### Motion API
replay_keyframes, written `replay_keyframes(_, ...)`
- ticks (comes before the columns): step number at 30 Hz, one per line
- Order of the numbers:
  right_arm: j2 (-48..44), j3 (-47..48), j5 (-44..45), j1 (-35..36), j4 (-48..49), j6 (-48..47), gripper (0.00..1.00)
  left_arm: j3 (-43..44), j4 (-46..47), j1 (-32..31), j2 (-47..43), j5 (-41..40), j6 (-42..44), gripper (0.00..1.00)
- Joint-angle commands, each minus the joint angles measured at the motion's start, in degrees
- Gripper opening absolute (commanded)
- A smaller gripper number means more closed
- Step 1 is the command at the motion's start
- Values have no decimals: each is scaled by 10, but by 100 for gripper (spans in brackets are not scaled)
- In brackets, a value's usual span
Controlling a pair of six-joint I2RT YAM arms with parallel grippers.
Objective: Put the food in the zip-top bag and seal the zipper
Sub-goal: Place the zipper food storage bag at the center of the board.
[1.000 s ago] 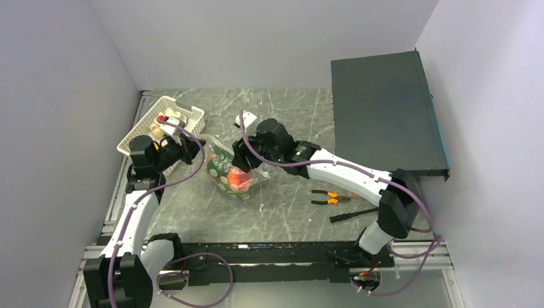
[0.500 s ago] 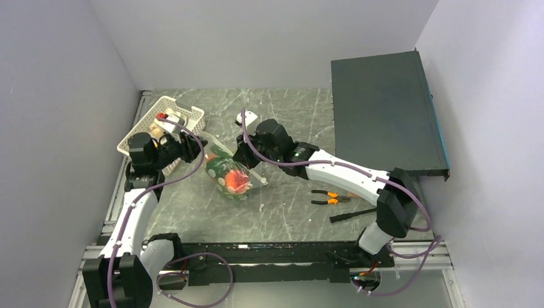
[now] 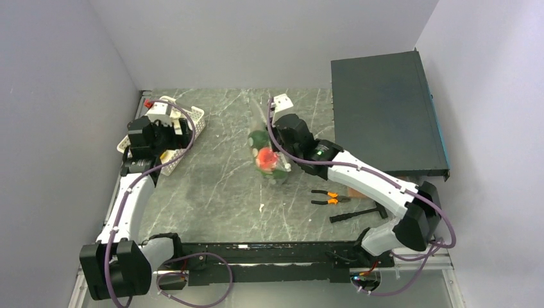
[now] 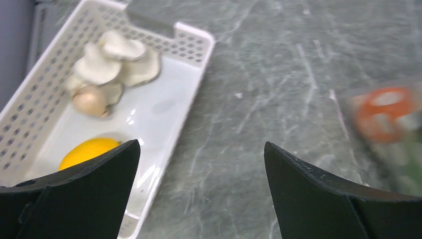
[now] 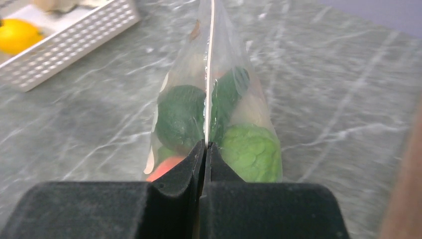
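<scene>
The zip-top bag (image 5: 214, 114) hangs upright over the middle of the table, lifted by its top edge. My right gripper (image 5: 205, 145) is shut on the zipper (image 5: 210, 50), the thin whitish strip along that edge. Through the plastic I see leafy lettuce (image 5: 251, 152), a dark green piece (image 5: 181, 117) and a red-orange fruit (image 5: 166, 167). From above, the bag (image 3: 265, 157) sits just left of the right gripper (image 3: 274, 146). My left gripper (image 4: 200, 144) is open and holds nothing, hovering by the white basket (image 4: 199, 55). Pale mushrooms (image 4: 117, 59) and a yellow citrus (image 4: 87, 152) lie in the basket.
The basket (image 3: 189, 122) stands at the back left beside the wall. A dark flat box (image 3: 385, 109) fills the right rear. Orange-handled pliers (image 3: 330, 197) and a black tool (image 3: 353, 215) lie on the table right of the bag.
The left gripper let go of the bag, opened wide and drew back left over the basket. The right gripper shut on the bag's top edge and carried it right toward the table's middle.
</scene>
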Motion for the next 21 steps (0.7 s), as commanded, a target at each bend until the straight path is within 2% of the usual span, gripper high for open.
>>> replay_keyframes(1, -50, 25, 137, -5, -2, -62, 0, 46, -52, 5, 19, -149, -33, 100)
replay_keyframes(5, -50, 3, 107, -3, 9, -68, 0, 113, -135, 14, 73, -163, -75, 100)
replay_keyframes(9, 3, -5, 67, 14, 7, -36, 0, 191, -239, 22, 148, -162, -85, 100)
replay_keyframes(12, 63, 2, 53, 47, -2, -17, 0, 204, -250, 28, 164, -149, -84, 100)
replay_keyframes(16, 118, 29, 0, 101, -21, -9, 0, 176, -219, 31, 130, -142, -77, 100)
replay_keyframes(18, 126, 35, -31, 117, -22, -2, 11, 165, -207, 31, 117, -143, -75, 100)
replay_keyframes(21, 103, 21, -83, 119, -10, 4, 45, 164, -210, 32, 103, -154, -70, 100)
